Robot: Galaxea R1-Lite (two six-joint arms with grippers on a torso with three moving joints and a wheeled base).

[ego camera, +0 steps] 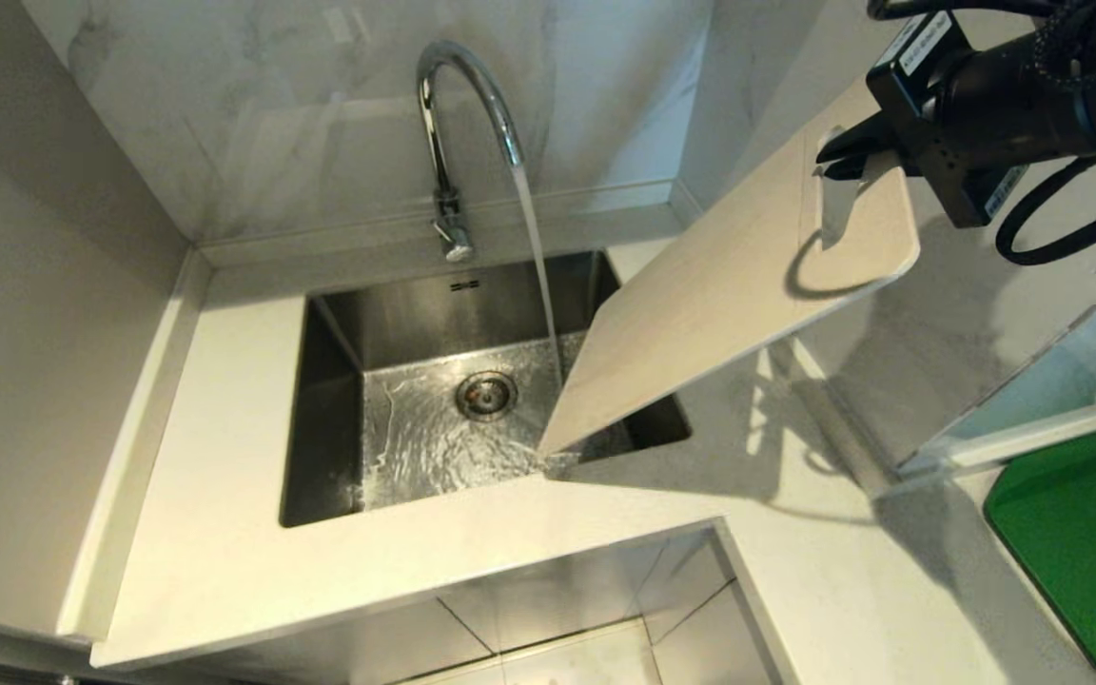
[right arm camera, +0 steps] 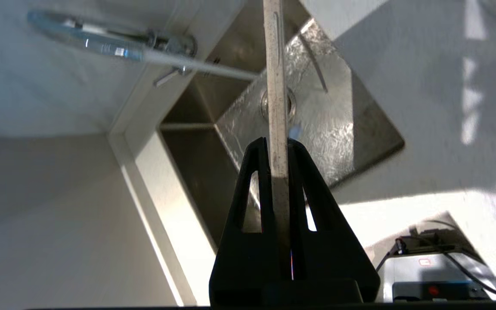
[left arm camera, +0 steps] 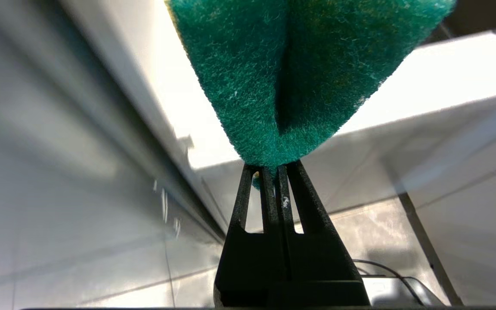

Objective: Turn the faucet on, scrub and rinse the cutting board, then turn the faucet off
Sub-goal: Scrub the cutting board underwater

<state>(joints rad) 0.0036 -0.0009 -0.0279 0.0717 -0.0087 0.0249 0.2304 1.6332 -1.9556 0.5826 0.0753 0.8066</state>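
The left hand (left arm camera: 269, 172) is closed on a green scouring sponge (left arm camera: 299, 73), rough and fibrous, folded between its fingers. The right hand (ego camera: 848, 157) grips the cutting board (ego camera: 729, 295) at its slot-handle end, fingers pressed on both faces. The board is flat, cream plastic with rounded corners; it slopes down from the hand, low corner over the steel sink (ego camera: 339, 400). Beyond, the chrome faucet (ego camera: 453, 124) pours water just beside the board's edge. The pale tabletop (ego camera: 225, 533) surrounds the sink.

End effector (right arm camera: 279, 150) clamps cutting board (right arm camera: 275, 94) edge-on.
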